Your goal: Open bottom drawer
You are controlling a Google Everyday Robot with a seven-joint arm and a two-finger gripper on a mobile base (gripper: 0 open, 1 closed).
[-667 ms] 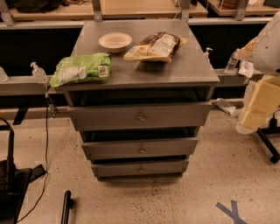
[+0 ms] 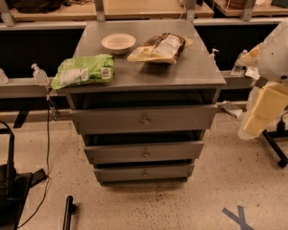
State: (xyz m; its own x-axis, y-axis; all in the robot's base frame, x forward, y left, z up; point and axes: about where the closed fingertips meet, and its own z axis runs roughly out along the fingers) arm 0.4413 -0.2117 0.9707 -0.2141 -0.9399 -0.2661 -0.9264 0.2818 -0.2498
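Arm at right, tool out of view, bottom drawer untouched

We take this for a robotics lab or workshop, not a home. A grey metal drawer cabinet stands on a speckled hard floor marked with a blue tape cross. Behind the cabinet run long workbenches on metal posts. A pump bottle sits on a rail to its left. To its right a robot arm's cream casing shows, its claw out of our view. Left of the cabinet a cable trails to black equipment.
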